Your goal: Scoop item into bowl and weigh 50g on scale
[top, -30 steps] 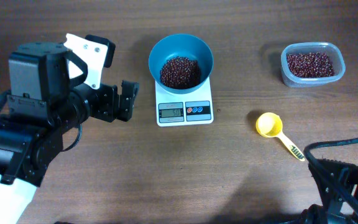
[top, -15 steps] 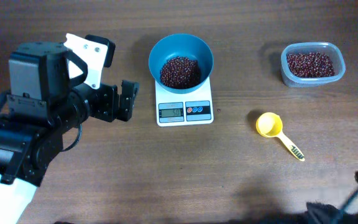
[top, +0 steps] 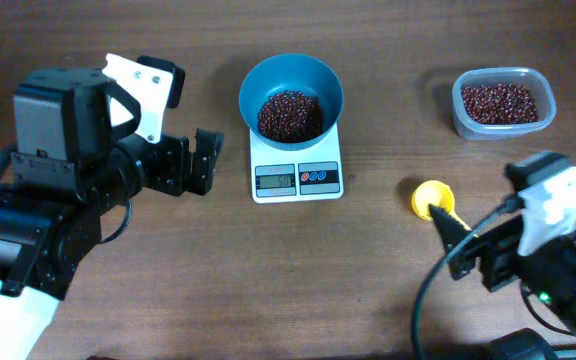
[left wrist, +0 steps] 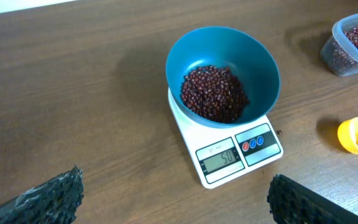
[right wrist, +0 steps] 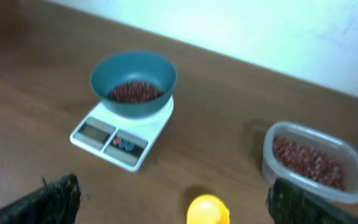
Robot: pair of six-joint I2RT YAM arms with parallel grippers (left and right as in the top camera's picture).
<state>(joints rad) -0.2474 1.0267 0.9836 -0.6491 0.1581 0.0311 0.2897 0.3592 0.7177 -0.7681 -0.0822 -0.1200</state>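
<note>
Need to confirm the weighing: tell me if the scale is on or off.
On. The scale display shows digits, apparently 50, with the bowl of beans sitting on it.

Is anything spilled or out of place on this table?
Nearly tidy. One small dark speck, probably a stray bean, lies on the table just beside the button side of the scale. The blue bowl sits upright on the scale with its beans inside, and the clear tub and yellow scoop look normal.
</note>
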